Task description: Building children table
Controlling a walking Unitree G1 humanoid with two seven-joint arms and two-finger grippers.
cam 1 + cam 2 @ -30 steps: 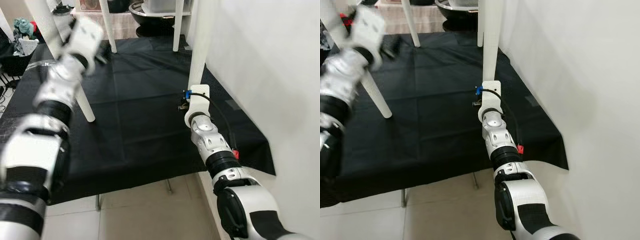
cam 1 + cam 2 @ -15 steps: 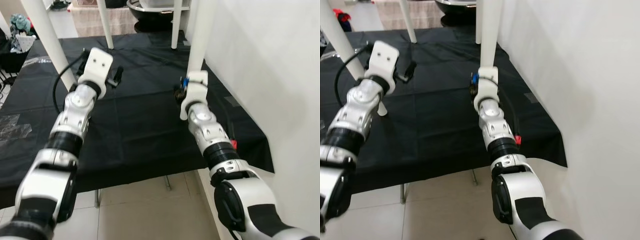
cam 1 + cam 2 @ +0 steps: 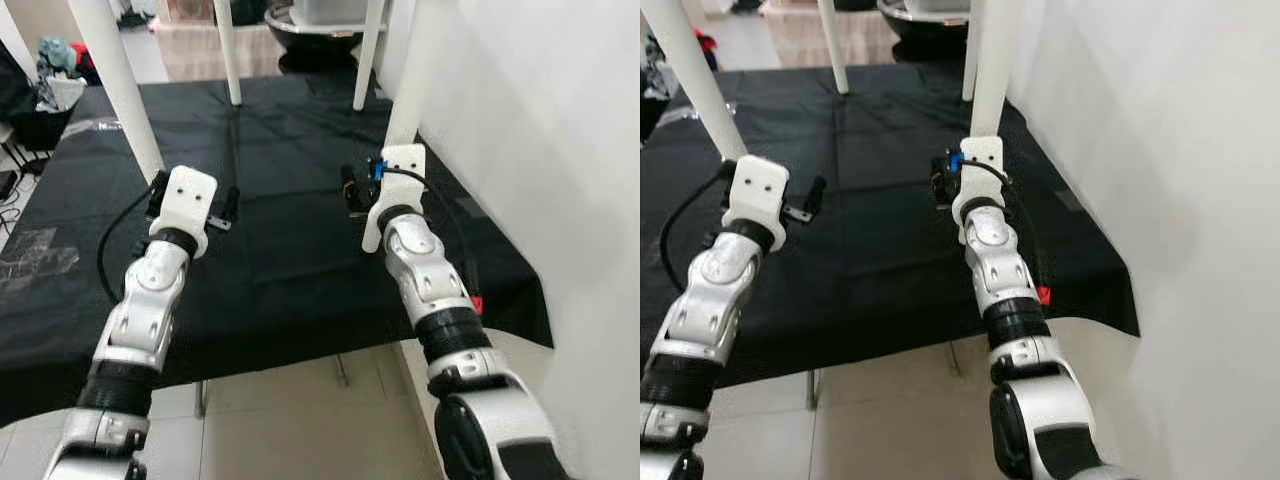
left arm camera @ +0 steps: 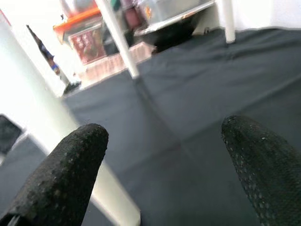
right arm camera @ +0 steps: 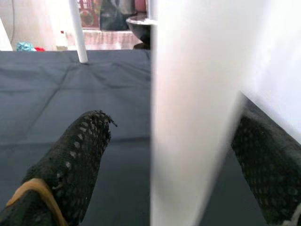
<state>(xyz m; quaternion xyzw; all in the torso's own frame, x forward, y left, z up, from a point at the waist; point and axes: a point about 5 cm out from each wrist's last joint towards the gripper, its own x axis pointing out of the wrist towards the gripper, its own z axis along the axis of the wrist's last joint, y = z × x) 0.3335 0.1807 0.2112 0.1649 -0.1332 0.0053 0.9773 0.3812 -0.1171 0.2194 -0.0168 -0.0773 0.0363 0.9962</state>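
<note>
We see a white wall [image 3: 560, 150] along the robot's right side and a black cloth [image 3: 280, 200] spread over the bench, its near edge hanging above the tiled floor [image 3: 300, 420]. Four white table legs stand upright on the cloth: the near right leg [image 3: 408, 90] close to the wall, the near left leg [image 3: 120, 90], and two far legs [image 3: 228, 50] beyond them. Our right end effector [image 3: 352, 190] sits at the foot of the near right leg; in its wrist view the leg [image 5: 193, 117] stands between the two spread fingers [image 5: 75, 160], though we cannot tell whether they touch it. Our left end effector [image 3: 195, 205] hovers over the cloth just beside the near left leg, its fingers [image 4: 61, 174] wide apart around nothing.
</note>
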